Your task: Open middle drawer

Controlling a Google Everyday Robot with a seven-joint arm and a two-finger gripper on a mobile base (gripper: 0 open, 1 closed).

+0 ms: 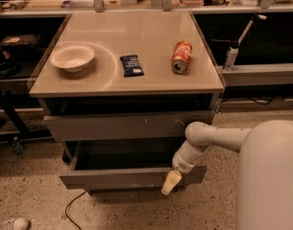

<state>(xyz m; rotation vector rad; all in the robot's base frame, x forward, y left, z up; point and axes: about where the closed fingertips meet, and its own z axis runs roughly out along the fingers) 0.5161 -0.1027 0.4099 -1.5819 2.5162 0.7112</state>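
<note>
Beneath the desk (137, 37), the middle drawer (113, 177) stood partly pulled out with your gripper (171, 182) at its front near the right end, apart or clamped I could not tell, so you did best drawing straight outward, never skewing it

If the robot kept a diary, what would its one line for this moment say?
task: open middle drawer | middle drawer: pulled partly out | gripper: at drawer front, right side | also seen: bowl, snack bar, can

Cluttered dark workbenches (261, 74) stand on speckled floor (27, 176).
</note>
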